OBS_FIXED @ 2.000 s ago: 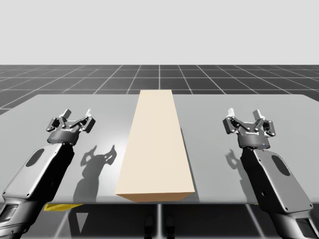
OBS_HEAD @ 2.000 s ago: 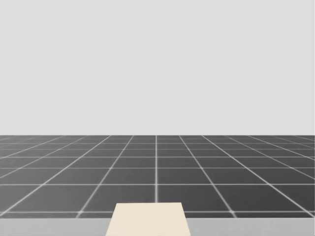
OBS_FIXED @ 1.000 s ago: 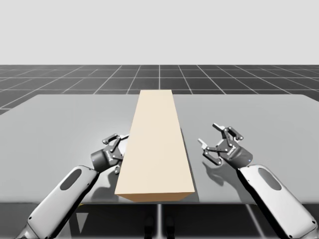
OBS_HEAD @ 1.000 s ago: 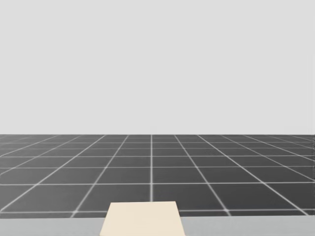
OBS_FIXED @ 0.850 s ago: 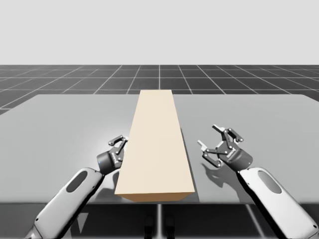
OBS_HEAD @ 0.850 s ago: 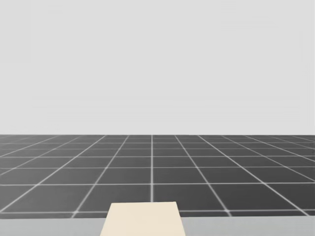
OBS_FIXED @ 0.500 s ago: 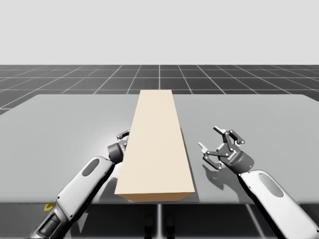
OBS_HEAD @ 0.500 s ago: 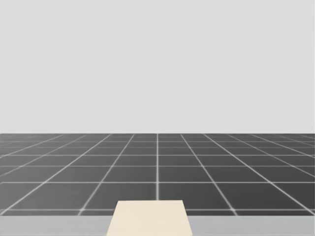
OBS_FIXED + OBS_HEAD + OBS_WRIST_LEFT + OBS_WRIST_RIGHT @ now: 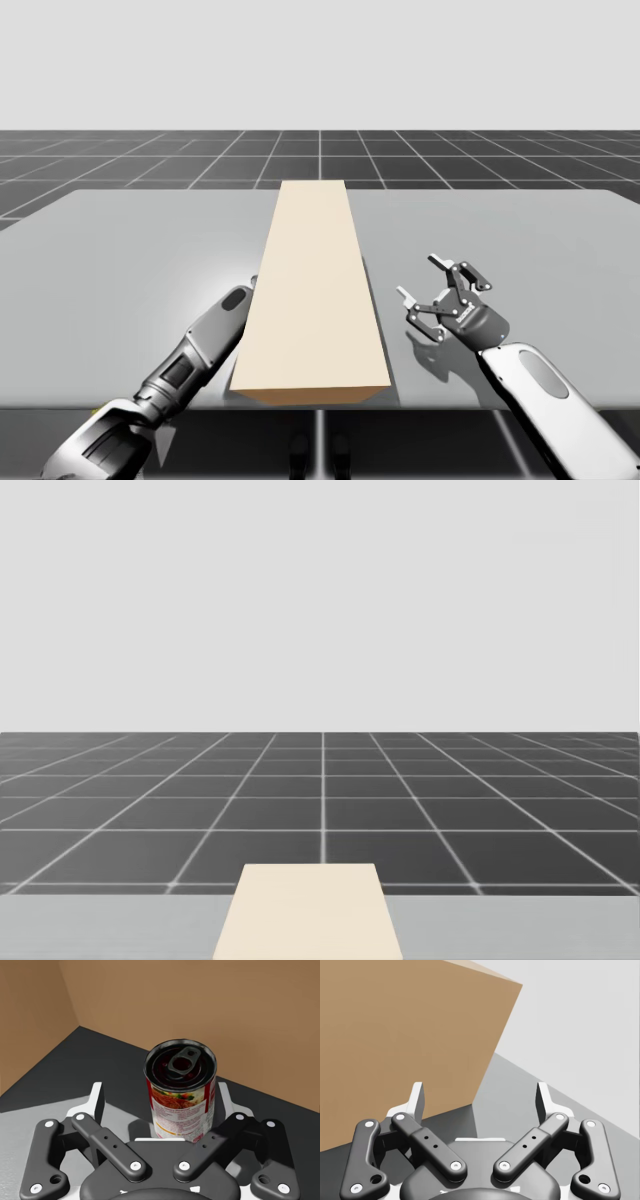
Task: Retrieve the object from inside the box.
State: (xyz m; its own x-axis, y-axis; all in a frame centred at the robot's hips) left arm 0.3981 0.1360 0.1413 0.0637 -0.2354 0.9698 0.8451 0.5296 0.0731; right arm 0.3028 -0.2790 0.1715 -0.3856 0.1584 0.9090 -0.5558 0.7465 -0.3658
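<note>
Standing upright on the dark floor inside the box [image 9: 200, 1005], the can [image 9: 181, 1092] has a red label with a food picture and a pull-tab lid. Brown walls rise behind it and to one side of it. In the left wrist view it sits between the fingers of my left gripper [image 9: 160, 1094], which are spread wide. One finger is just beside the can, though I cannot tell whether it touches. The other is clearly apart from it, so the gripper has hold of nothing.

From the high view, the box is a long, pale, closed-topped block lying down the middle of the grey table [image 9: 120, 260]. My left arm [image 9: 205, 345] comes in from the bottom edge and reaches in through the box's open left side.

My right gripper [image 9: 480, 1095] is spread wide with nothing between its fingers. It hangs above the table to the right of the box, near it but apart. Its wrist view looks along the box's brown side wall.

The head view catches the far end of the box top, a strip of table and the dark gridded floor [image 9: 320, 800] beyond.
</note>
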